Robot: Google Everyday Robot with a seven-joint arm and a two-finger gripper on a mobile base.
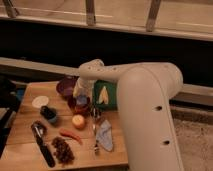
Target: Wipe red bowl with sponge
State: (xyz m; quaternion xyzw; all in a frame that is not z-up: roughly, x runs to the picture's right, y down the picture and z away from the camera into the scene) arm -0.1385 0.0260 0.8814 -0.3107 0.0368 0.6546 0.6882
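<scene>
While your gripper [81, 96] hangs low over red bowl [71, 104], you see jaws clamped on sponge [82, 100]; sponge sits inside red bowl; purple bowl [66, 86] just behind red bowl; orange round thing [78, 121] just in front.

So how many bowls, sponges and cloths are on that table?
Bowls: 2, the purple bowl and the red bowl
Sponges: 1, the sponge, held in the gripper over the red bowl
Cloths: 1, the cloth
Total: 4
</scene>
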